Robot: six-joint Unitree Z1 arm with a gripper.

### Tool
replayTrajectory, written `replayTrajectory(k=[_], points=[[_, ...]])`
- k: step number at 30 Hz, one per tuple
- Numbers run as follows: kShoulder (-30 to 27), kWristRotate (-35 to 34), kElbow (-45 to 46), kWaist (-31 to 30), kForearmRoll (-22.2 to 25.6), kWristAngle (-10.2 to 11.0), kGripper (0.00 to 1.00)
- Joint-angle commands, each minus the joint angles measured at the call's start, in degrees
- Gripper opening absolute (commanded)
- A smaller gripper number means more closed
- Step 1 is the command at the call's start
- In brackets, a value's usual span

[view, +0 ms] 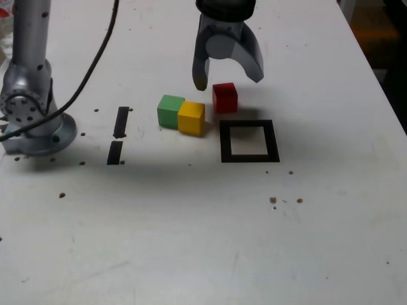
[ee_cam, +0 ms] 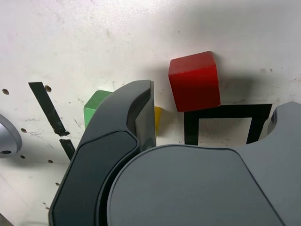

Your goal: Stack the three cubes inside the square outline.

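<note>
The red cube [view: 224, 97] [ee_cam: 194, 81] sits on the white table just behind the square outline [view: 226, 141] [ee_cam: 225, 112], outside it. At the exterior view's left of the outline, the yellow cube [view: 191, 117] [ee_cam: 157, 117] and the green cube [view: 170, 110] [ee_cam: 96, 107] stand side by side and touching. The outline's white centre holds nothing. My gripper [view: 229, 81] [ee_cam: 211, 101] hangs open above and slightly behind the red cube, a finger to each side of it, holding nothing. In the wrist view one finger hides most of the yellow cube and part of the green.
Two short black strips [view: 121, 122] [view: 114, 152] lie at the exterior view's left of the green cube. The arm's base [view: 32, 121] stands at the far left with a black cable [view: 95, 60] running to it. The table's edge [view: 375, 70] runs down the right.
</note>
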Motion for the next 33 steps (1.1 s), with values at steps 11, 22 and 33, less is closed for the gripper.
replayTrajectory(k=[11, 22, 33], points=[[3.9, -0.1, -1.2, 2.2, -0.9, -1.2, 0.90], [6.6, -0.1, -2.4, 4.0, -1.1, -1.3, 0.89], [7.0, -0.1, -1.0, 4.9, -3.3, -3.6, 0.48]])
